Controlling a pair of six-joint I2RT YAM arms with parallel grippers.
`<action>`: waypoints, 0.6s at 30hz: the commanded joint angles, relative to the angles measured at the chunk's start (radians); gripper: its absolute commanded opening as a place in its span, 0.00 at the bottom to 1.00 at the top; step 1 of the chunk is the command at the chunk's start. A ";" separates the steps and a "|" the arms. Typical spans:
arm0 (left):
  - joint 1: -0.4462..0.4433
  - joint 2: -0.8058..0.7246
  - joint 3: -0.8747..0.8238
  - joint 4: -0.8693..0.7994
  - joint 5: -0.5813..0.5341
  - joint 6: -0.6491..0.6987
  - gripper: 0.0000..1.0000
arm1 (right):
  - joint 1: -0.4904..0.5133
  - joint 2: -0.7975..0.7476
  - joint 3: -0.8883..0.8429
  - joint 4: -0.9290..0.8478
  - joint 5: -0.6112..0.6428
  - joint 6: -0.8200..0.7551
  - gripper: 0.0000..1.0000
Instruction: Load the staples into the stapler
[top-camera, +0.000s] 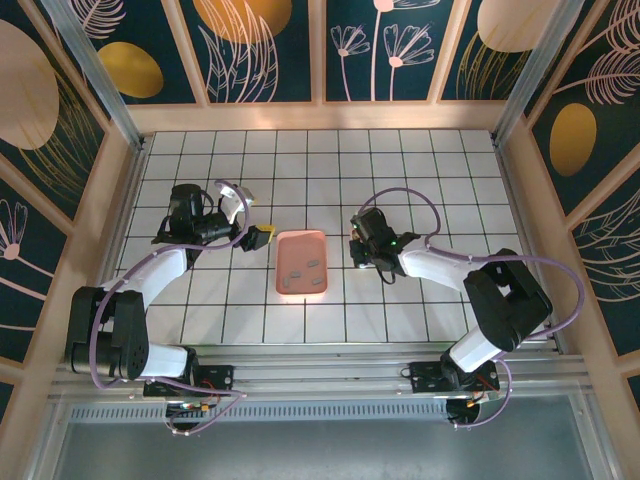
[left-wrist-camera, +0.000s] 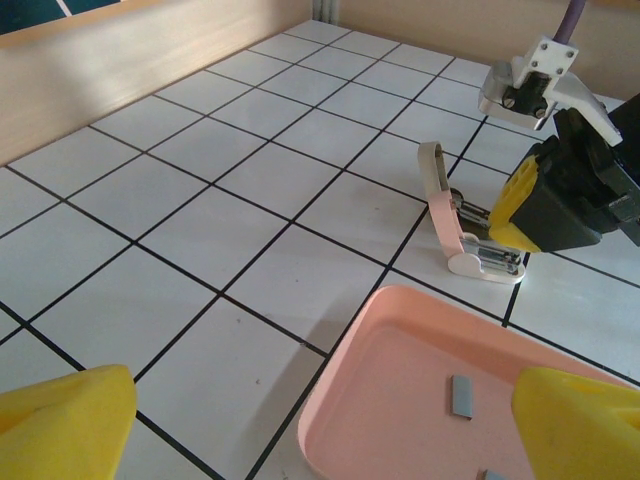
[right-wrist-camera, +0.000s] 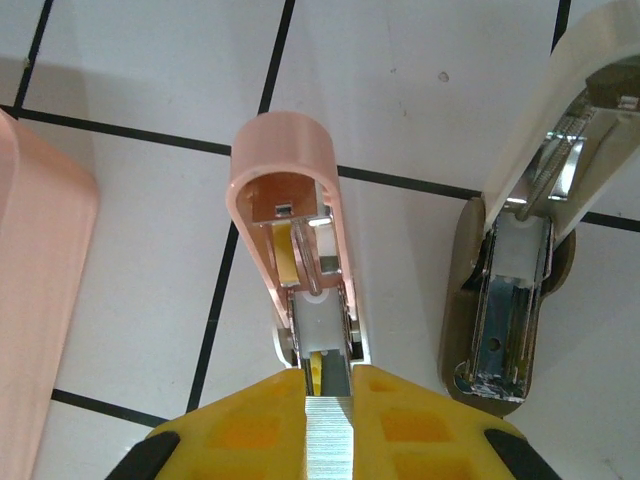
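Observation:
The stapler lies open on the white tiles, its pink lid tipped up and the silvery channel bare. My right gripper is shut on a grey metallic strip of staples, held just at the near end of that channel. From the left wrist view the stapler stands with its lid upright against the right gripper's yellow finger. More staples lie loose in the salmon-pink tray. My left gripper hangs open over the tray's left edge, holding nothing.
A second open stapler-like thing with a grey-brown base and white lid lies just right of the pink one. The tray sits between both arms at mid-table. Wooden walls fence the tiled floor.

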 joint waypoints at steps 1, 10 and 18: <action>-0.011 0.002 0.028 -0.018 0.030 0.028 0.96 | -0.009 -0.024 -0.017 0.024 0.013 -0.021 0.14; -0.014 0.000 0.028 -0.024 0.028 0.034 0.96 | -0.010 -0.011 -0.005 0.035 0.007 -0.065 0.14; -0.016 -0.001 0.027 -0.022 0.030 0.031 0.95 | -0.009 0.000 0.002 0.035 -0.001 -0.084 0.14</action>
